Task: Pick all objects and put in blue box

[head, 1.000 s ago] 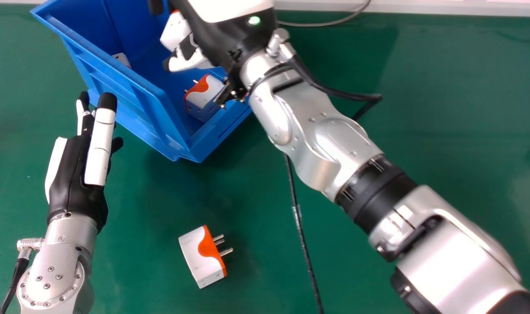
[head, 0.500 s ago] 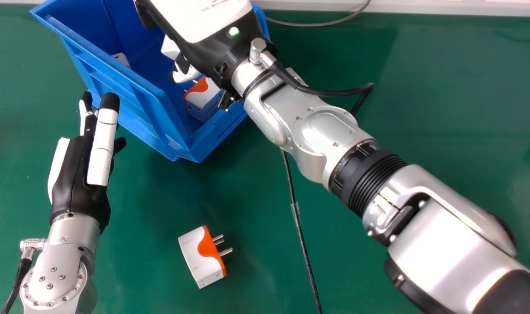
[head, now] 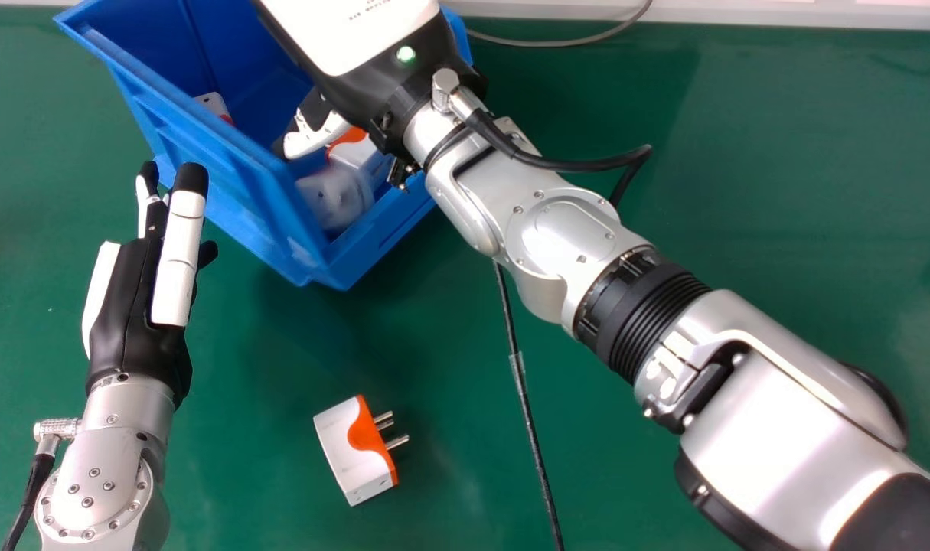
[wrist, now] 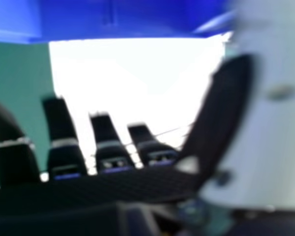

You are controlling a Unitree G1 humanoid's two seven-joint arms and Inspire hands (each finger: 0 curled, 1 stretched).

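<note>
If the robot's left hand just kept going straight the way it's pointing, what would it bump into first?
Probably the near side wall of the blue box, just ahead of the left hand's fingertips. Its height is hard to judge, though, so it might pass over the rim instead.

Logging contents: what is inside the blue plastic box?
A white-orange plug adapter, a whitish object beside it, and a white piece by the left wall; the right robot hand hides anything beneath.
</note>
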